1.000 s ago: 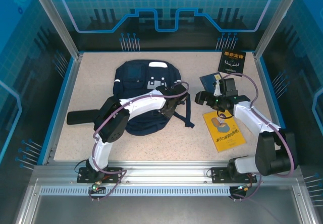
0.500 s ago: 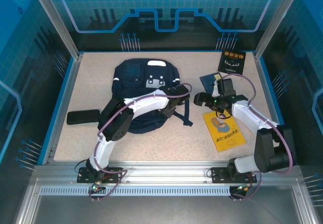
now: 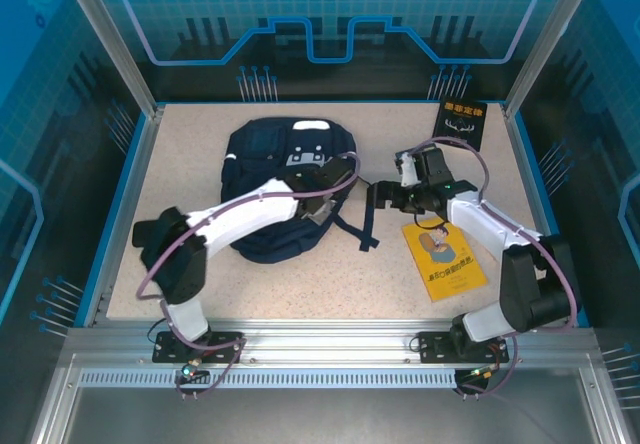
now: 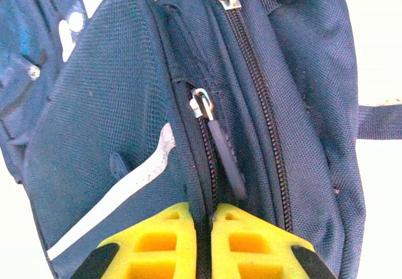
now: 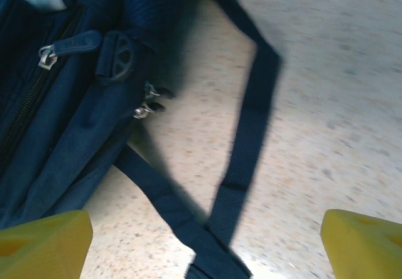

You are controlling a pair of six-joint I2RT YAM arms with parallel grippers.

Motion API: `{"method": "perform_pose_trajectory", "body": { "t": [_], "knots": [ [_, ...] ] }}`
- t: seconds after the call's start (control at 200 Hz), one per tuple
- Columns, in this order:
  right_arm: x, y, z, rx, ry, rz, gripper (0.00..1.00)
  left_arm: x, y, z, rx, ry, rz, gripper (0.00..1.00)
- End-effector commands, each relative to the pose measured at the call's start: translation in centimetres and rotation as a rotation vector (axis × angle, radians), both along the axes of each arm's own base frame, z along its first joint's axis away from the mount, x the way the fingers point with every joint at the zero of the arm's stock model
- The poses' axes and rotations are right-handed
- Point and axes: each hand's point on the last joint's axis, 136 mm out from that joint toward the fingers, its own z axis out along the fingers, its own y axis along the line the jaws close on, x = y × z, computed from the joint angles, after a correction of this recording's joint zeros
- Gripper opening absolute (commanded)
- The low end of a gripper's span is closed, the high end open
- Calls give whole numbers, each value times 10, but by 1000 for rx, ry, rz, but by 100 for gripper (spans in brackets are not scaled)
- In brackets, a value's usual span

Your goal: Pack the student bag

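The student bag (image 3: 262,169), a large soft navy-blue fabric backpack with white reflective stripes, lies flat on the speckled beige table (image 3: 190,144), a little toward 10 o'clock from the middle.

The left gripper (image 3: 335,172) rests on the bag's 3 o'clock side. In the left wrist view its yellow fingers (image 4: 157,241) are pressed together over the zip seam, just below the black rubber zipper pull (image 4: 225,156). Whether the pull's tip is caught between them I cannot tell.

The right gripper (image 3: 378,196) hovers just off the bag at 3 o'clock. Its fingers (image 5: 44,235) are spread wide above the loose dark webbing strap (image 5: 251,122) and pinch nothing.

This looks like the opening step: the zip is closed and nothing is packed. The next move likely calls for a firm hold on the pull and a draw along the zip line, with the right gripper pinning the fabric so the bag does not slide.

Room is fair. Bare table lies at 6 and 9 o'clock of the bag. The yellow paperback book (image 3: 447,259) lies at 4 o'clock and the black book (image 3: 461,122) at 2 o'clock, against the far edge. The 2 grippers are near each other, so the strap could snag.
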Motion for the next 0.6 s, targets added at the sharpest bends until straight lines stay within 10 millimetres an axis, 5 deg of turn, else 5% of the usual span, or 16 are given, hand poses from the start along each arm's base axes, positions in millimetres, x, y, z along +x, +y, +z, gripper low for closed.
{"method": "perform_pose_trajectory", "body": {
  "t": [0.0, 0.255, 0.595],
  "knots": [
    [5, 34, 25, 96, -71, 146, 91, 5, -3, 44, -89, -144, -43, 9],
    [3, 58, 37, 158, -152, 358, 61, 4, 6, 78, -158, -250, -41, 8],
    [-7, 70, 44, 171, -214, 550, 45, -2, 24, 111, -260, -342, -56, 8]
  ]
}}
